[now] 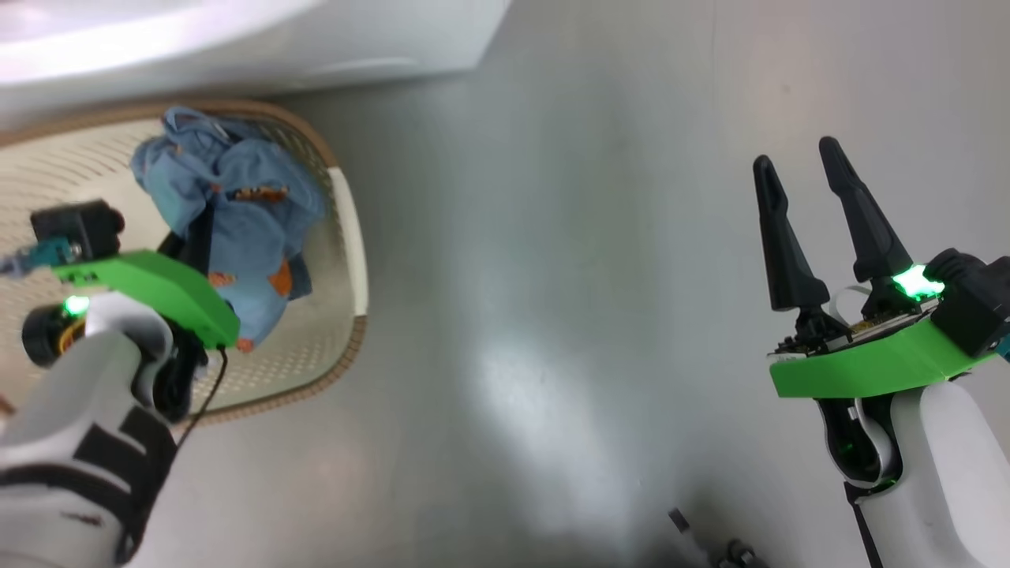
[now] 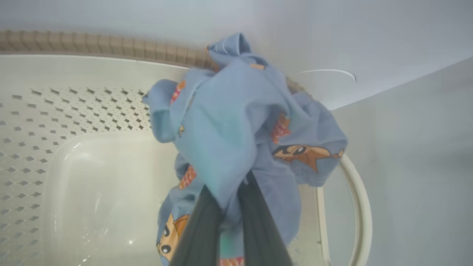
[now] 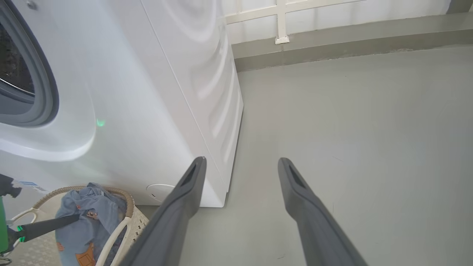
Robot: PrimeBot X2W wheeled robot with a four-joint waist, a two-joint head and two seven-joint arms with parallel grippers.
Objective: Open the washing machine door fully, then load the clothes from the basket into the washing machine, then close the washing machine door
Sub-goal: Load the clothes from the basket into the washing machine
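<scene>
Left tool (image 2: 229, 197) pinches the clothes (image 2: 229, 122) at its tips, over the basket (image 2: 92, 42).

Before the washing machine (image 1: 237, 39), the basket (image 1: 348, 237), clothes (image 1: 237, 229) in it.

We see the clothes (image 1: 237, 213), light blue fabric with orange cartoon prints, bunched in one lump that rises above the rim at one end of the basket (image 1: 353, 237) and is pinched between the fingers of the left gripper (image 2: 231, 192). The basket is cream perforated plastic with a brown woven-look rim, upright on the grey floor (image 1: 552, 237), just beside the lower front of the washing machine (image 3: 147, 92). The machine is white and boxy, with its grey rubber gasket (image 3: 50, 85) and dark drum opening uncovered.
</scene>
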